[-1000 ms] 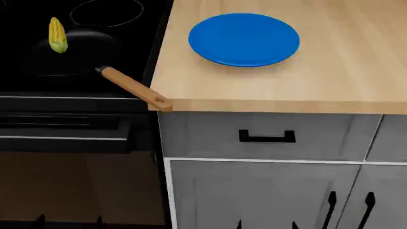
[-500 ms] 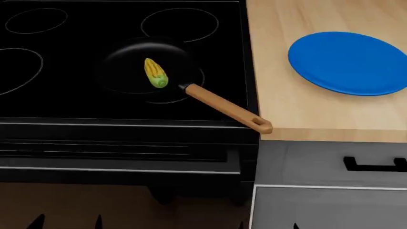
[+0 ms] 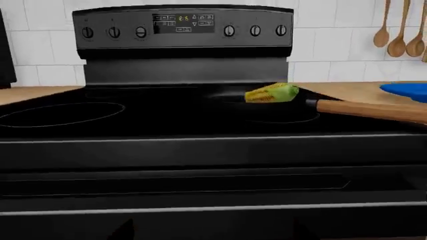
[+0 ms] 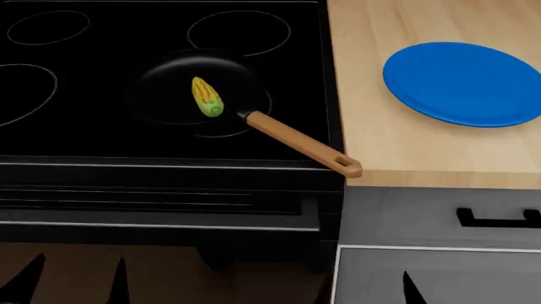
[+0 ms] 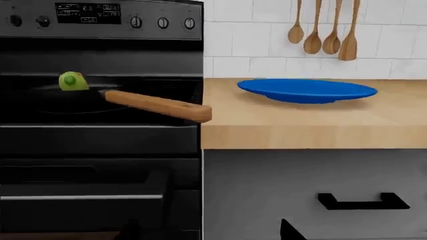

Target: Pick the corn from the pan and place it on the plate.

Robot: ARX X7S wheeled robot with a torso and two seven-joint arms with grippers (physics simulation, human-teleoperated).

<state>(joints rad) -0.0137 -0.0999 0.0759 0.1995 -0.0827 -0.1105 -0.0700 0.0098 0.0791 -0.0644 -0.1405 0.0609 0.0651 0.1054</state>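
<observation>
The corn (image 4: 206, 97), yellow with a green stem end, lies in the black pan (image 4: 165, 88) on the stove. The pan's wooden handle (image 4: 300, 144) points toward the counter. The blue plate (image 4: 463, 83) sits empty on the wooden counter to the right. The left gripper (image 4: 72, 286) and right gripper (image 4: 368, 292) show only their dark fingertips at the head view's bottom edge, low in front of the stove and cabinet, far from the corn. Both are open and empty. The left wrist view shows the corn (image 3: 272, 93) and the right wrist view shows the plate (image 5: 307, 90).
The black stove (image 4: 101, 136) has ring burner outlines and a control panel (image 3: 183, 27) at the back. A grey cabinet with a black drawer handle (image 5: 363, 201) stands under the counter (image 4: 397, 152). Wooden spoons (image 5: 323, 30) hang on the tiled wall.
The head view swung left from the plate to the stove a second ago and has held since. Both grippers' fingertips have risen further into the head view's bottom edge.
</observation>
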